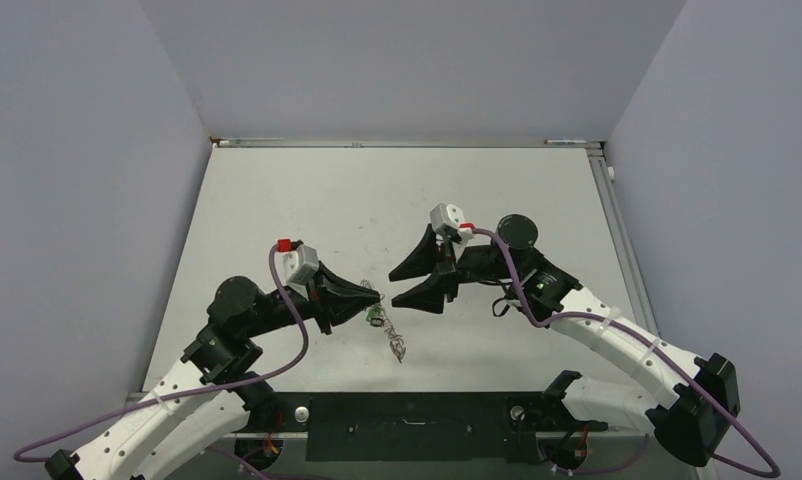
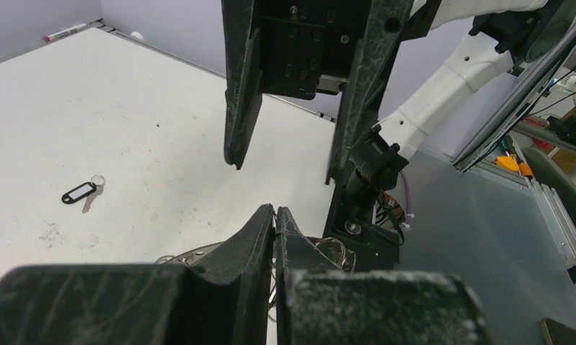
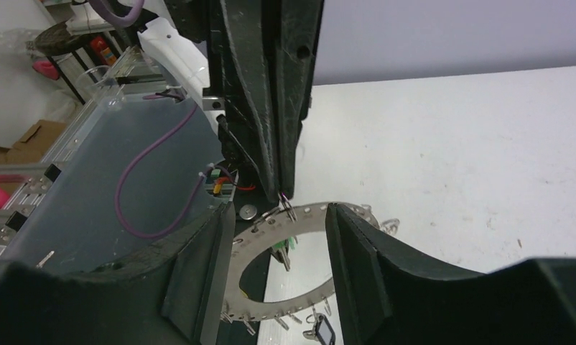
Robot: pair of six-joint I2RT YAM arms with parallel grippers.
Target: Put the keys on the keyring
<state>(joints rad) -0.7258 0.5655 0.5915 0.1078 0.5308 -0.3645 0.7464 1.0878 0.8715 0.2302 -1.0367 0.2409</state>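
My left gripper is shut on the rim of the keyring, a flat grey ring that hangs tilted below it, well above the table. In the right wrist view the left gripper pinches a small loop on the ring's top edge. A green-tagged key hangs in the centre hole and a black-tagged key hangs at the bottom rim. My right gripper is open and empty, its jaws still short of the ring, to its right. Another black-tagged key lies loose on the table.
The black base rail runs along the table's near edge, below the ring. A marker lies at the far table edge. Grey walls enclose the table on three sides.
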